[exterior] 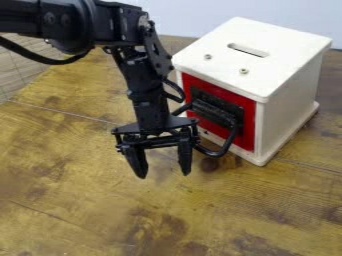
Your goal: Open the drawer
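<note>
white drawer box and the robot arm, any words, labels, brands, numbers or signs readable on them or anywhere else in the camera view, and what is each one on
There is no readable text, brand, number or sign anywhere in the view.
White box: no lettering visible on its top or sides.
Red drawer front: none legible.
Robot arm: small light marks near the upper joint, too small and blurred to read.

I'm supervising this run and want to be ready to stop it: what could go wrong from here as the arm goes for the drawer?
The open fingers hang right beside the black loop handle, so a sideways move might knock it rather than grip it. The loop also juts out from the red drawer front, and an off-centre pull could jam the drawer or drag the white box across the table.
</note>
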Motion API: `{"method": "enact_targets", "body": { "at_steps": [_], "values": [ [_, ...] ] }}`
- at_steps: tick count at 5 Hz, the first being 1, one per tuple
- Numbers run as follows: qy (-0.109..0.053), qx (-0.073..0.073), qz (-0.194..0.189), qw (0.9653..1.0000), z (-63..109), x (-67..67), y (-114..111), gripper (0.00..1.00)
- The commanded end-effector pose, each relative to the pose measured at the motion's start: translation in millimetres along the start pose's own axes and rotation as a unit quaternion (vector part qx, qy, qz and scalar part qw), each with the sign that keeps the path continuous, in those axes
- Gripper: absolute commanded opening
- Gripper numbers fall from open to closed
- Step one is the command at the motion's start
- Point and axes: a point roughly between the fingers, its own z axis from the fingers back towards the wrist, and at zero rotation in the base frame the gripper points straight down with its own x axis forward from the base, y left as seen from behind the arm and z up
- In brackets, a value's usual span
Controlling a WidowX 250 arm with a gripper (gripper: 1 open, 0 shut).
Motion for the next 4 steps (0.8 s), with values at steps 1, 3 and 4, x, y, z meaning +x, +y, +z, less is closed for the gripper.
{"method": "enact_targets", "body": {
  "at_steps": [1,3,4],
  "values": [
    [-0.037,-0.026,0.004,0.9990,23.3,14.2,-6.9,1.00],
    [-0.034,-0.035,-0.014,0.9987,20.0,11.8,-19.0,1.00],
    [-0.030,-0.037,-0.034,0.9983,18.2,8.2,-29.3,1.00]
  ]
}}
